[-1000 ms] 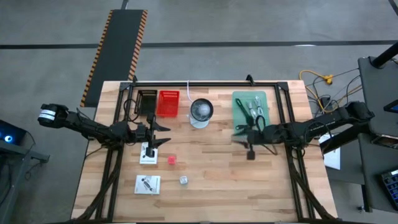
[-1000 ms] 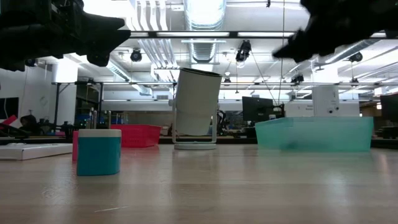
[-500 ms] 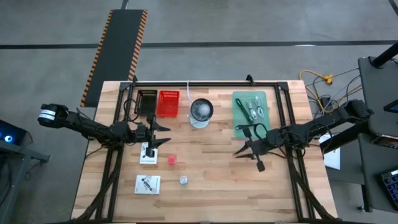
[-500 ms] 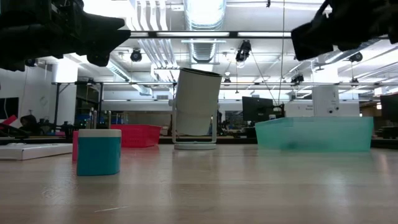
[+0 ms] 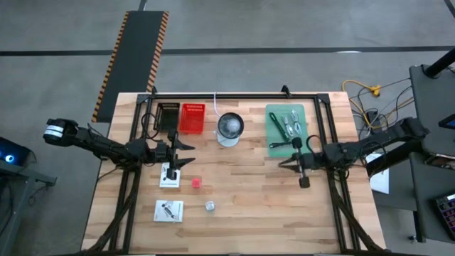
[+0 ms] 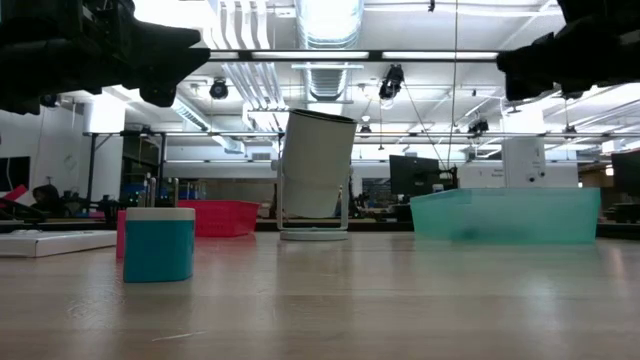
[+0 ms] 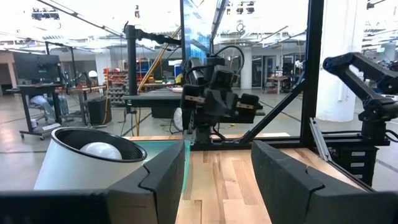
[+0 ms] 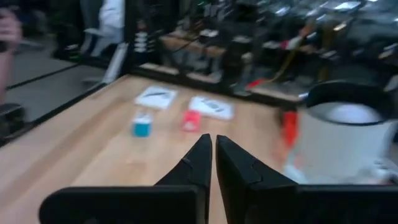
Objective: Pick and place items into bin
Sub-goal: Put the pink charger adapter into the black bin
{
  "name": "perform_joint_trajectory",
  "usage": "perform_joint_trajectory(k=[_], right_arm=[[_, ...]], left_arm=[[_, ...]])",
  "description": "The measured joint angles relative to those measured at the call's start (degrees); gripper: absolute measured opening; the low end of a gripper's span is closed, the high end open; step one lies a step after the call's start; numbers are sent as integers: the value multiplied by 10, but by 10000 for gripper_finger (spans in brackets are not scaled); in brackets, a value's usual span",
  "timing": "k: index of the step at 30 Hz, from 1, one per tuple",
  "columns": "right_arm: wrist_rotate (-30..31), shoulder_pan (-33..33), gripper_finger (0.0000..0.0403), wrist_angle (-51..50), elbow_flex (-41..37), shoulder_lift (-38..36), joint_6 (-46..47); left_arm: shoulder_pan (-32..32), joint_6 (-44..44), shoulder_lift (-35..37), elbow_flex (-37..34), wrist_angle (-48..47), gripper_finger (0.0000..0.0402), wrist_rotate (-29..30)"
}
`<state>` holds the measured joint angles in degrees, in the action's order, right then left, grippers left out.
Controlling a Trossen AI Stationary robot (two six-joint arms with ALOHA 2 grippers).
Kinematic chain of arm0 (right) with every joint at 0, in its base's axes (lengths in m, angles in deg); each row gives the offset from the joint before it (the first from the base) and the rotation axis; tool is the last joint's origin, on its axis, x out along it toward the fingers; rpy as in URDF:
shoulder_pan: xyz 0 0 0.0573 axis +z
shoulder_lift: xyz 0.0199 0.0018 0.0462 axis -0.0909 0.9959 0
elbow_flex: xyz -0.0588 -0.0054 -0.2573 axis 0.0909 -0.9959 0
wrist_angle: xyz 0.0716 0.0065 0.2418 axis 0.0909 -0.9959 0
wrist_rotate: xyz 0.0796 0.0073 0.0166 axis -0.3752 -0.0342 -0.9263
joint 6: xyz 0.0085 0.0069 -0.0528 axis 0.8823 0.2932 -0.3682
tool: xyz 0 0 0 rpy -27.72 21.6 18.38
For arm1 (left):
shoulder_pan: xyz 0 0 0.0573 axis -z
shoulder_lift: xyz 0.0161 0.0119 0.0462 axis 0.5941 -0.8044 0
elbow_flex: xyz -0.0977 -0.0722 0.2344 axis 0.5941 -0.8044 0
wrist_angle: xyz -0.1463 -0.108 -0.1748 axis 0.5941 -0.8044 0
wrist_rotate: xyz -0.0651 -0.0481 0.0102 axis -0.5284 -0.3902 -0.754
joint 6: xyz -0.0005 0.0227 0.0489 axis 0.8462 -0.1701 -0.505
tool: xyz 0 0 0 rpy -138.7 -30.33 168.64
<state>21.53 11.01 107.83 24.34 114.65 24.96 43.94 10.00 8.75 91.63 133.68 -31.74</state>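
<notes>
High view, right tool: the right tool (image 5: 293, 161) hangs over the counter (image 5: 242, 213) just below the green bin (image 5: 286, 127); in its wrist view the two fingers are pressed together with nothing between them.
Left tool: the left tool (image 5: 186, 152) waits above a white card (image 5: 169, 176), fingers spread and empty.
Items left: red cube (image 5: 196, 183), teal cube (image 5: 210, 205), and a second white card (image 5: 169, 210) lie loose on the counter, well apart from the bin, which already holds metal pieces.
Risk: the cubes are tiny; a closing tool could likely flick one away or pinch only its edge, and the flat cards may slide rather than lift.
Cause: fingers coming down off-centre, or scraping the wood.
In the way: the lamp (image 5: 229, 127) stands between the red basket (image 5: 192, 117) and the bin; a carry from the left side must pass it.
Other: a dark tray (image 5: 168, 116) sits beside the red basket.
</notes>
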Motion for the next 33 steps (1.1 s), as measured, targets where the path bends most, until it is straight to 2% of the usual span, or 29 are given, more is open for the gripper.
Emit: perform_joint_trajectory(k=[3,6,9,14,19,33], right_arm=[[31,-3,12,3,-16,-39,-19],[33,-12,12,-12,-18,-70,-44],[34,-33,12,-72,-14,-99,-61],[27,-83,12,-167,3,-141,-23],[-19,-104,12,-181,0,-166,14],[-19,-104,12,-178,-53,-242,47]], left_arm=[[0,0,0,0,0,171,0],[0,0,0,0,0,171,0],[0,0,0,0,0,171,0],[0,0,0,0,0,171,0],[0,0,0,0,0,171,0],[0,0,0,0,0,171,0]])
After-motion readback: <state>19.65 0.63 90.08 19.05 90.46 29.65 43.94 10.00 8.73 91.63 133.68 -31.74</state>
